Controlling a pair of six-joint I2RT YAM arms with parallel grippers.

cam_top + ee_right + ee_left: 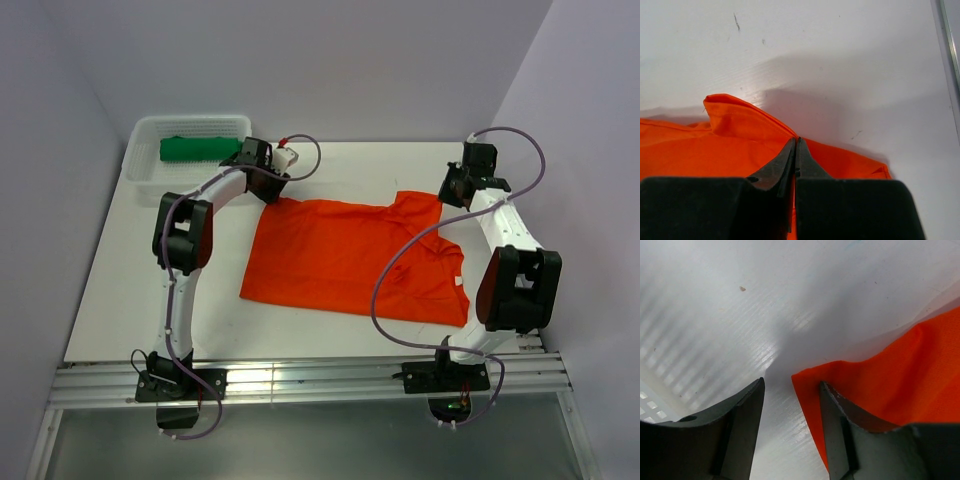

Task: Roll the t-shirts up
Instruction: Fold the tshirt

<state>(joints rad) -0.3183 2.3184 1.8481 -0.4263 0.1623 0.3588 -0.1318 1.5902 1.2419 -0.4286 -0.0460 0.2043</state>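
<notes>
Two t-shirts are in view. The orange-red t-shirt (340, 262) lies flat in the middle of the counter (140, 300). The dark green t-shirt (195, 148) sits already as a roll inside the white mesh basket (138, 172) at the far left corner. So I judge that one shirt is finished and the orange-red one is only at the start.

The right gripper (796, 142) has its jaws pressed together on a raised fold at the far right edge of the cloth. The left gripper (790, 385) is spread apart at the far left corner. One finger is over the cloth, the other over bare counter, and the corner lies between them, not yet pinched. Probably both arms take the far edge so that it can be turned toward the near side.

A bare strip of counter on that near side gives room for rolling. The basket stands just beside the left gripper, and the counter's right edge is near the right one.
</notes>
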